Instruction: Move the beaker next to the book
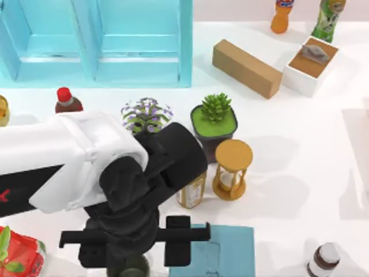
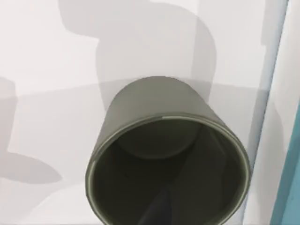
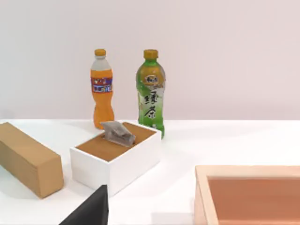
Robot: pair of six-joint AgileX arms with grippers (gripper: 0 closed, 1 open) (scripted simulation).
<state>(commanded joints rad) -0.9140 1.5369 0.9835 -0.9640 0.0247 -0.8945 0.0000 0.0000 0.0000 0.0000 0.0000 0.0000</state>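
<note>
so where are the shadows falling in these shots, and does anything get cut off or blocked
Top view: the hourglass throws soft grey shadows to the right across the table; the left arm covers most of the beaker near the book. Left wrist view: broad grey shadows lie on the table behind the beaker, whose rim the frame edge cuts. Right wrist view: even light, faint shadows by the white box.

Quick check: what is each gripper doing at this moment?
Left gripper: above the beaker, beside the book; fingers cannot be told.
Right gripper: parked at the table's right; cannot be told.
</note>
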